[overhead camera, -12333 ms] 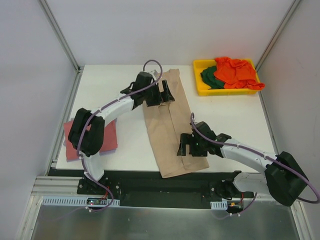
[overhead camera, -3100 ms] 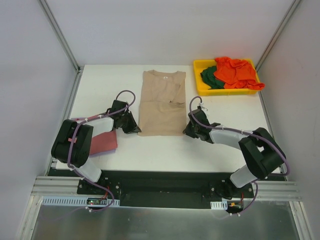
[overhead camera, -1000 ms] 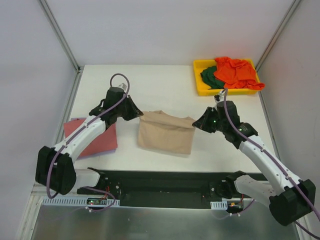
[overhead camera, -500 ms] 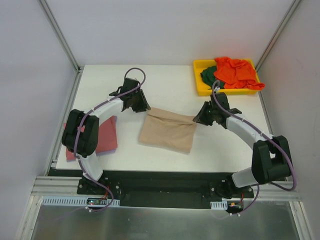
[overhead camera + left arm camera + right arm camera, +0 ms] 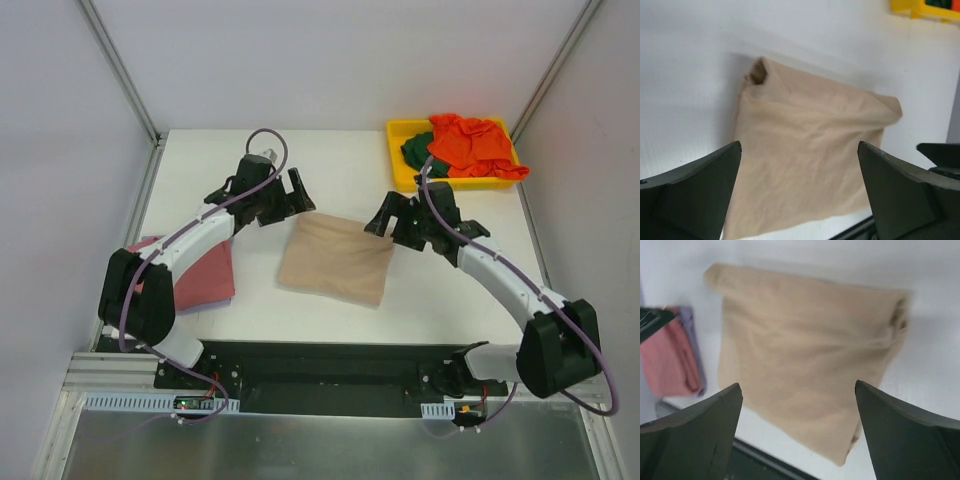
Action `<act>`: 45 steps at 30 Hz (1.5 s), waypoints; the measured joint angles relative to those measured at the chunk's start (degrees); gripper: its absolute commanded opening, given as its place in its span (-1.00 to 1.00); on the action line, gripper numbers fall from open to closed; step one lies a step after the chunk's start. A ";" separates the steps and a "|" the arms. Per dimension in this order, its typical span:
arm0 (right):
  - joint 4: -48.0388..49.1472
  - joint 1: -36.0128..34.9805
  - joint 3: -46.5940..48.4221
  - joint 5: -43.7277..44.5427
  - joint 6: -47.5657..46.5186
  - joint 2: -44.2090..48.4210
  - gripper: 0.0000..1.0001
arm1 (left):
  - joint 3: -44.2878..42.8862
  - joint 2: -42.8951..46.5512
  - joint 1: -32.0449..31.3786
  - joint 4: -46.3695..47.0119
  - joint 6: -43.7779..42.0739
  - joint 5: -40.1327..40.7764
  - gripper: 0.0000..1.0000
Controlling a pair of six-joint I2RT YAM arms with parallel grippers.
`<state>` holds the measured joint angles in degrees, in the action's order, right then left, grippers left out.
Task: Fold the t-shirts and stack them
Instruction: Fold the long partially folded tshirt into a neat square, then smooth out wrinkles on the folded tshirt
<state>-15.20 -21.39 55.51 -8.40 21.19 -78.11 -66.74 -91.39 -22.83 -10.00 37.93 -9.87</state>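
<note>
The tan t-shirt lies folded into a rough square on the middle of the table; it also shows in the left wrist view and the right wrist view. My left gripper is open and empty, just off the shirt's far-left corner. My right gripper is open and empty, just off its far-right corner. A folded dusty-red t-shirt lies on a lavender one at the left edge; both show in the right wrist view. Orange-red and dark green t-shirts fill the bin.
The yellow plastic bin stands at the far right corner of the white table. Its corner shows in the left wrist view. The black front rail runs along the near edge.
Both grippers have let go of the tan shirt's far corners and opened, lifting slightly away. The shirt has settled flat, folded in half.
</note>
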 measured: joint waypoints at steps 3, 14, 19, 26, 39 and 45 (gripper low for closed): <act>4.07 -3.32 -5.64 -6.05 1.18 5.86 0.92 | 1.79 4.04 -3.32 0.74 -0.11 -0.44 0.98; 9.20 -15.28 -11.19 -10.01 6.32 3.98 0.92 | -3.63 -10.56 -6.08 2.21 0.35 -3.61 0.98; 10.29 -15.21 -12.15 -9.25 6.34 0.22 0.92 | -10.36 -20.15 -6.05 2.51 0.44 -3.58 0.98; 10.54 -12.50 -12.79 -8.85 5.38 -8.07 0.92 | -13.35 -23.52 -5.57 0.39 1.07 -2.16 0.98; 10.36 -10.71 -14.23 -12.63 0.35 -2.54 0.92 | -9.33 -13.35 -5.33 -4.09 -4.76 -2.91 0.98; 9.81 -9.33 -12.55 -12.26 1.20 5.14 0.92 | -0.57 3.41 -10.10 -2.08 -5.75 -3.34 0.98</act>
<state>-5.39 -30.72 42.96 -20.67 22.39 -72.97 -67.31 -87.99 -32.93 -12.08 32.18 -13.21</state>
